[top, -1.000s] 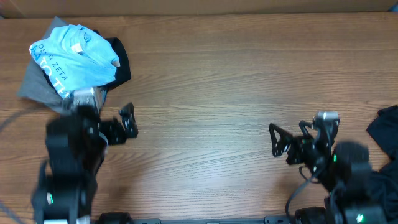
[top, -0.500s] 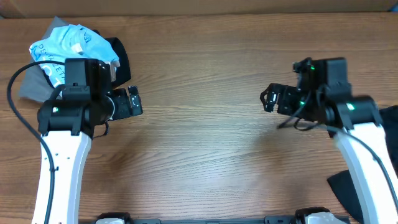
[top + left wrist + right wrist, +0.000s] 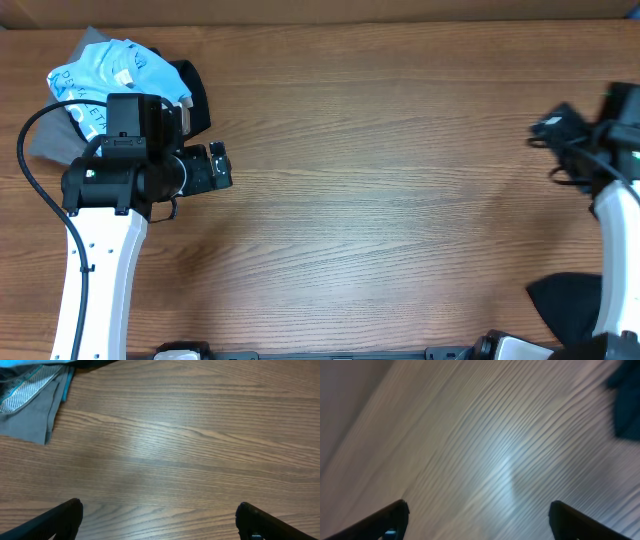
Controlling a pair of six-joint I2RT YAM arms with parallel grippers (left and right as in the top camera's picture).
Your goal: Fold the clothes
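Observation:
The clothes lie in two places. A pile at the table's far left holds a light blue lettered tee (image 3: pixel 105 75), a black garment (image 3: pixel 192 98) under it and a grey garment (image 3: pixel 45 140). More black fabric (image 3: pixel 570 305) lies at the front right edge. My left gripper (image 3: pixel 218 166) hangs just right of the pile, open and empty. In the left wrist view the gripper (image 3: pixel 160 519) is over bare wood, with the grey garment (image 3: pixel 30 415) at the upper left. My right gripper (image 3: pixel 556 126) is at the far right, open (image 3: pixel 479 519) and empty; dark cloth (image 3: pixel 626 405) shows blurred at the upper right.
The wooden table (image 3: pixel 380 200) stretches between the two arms. A black cable (image 3: pixel 30 150) loops from the left arm over the grey garment. The table's back edge runs along the top of the overhead view.
My right arm has swung from the table's middle right out to the far right edge, its wrist view now blurred by motion. My left arm has barely shifted.

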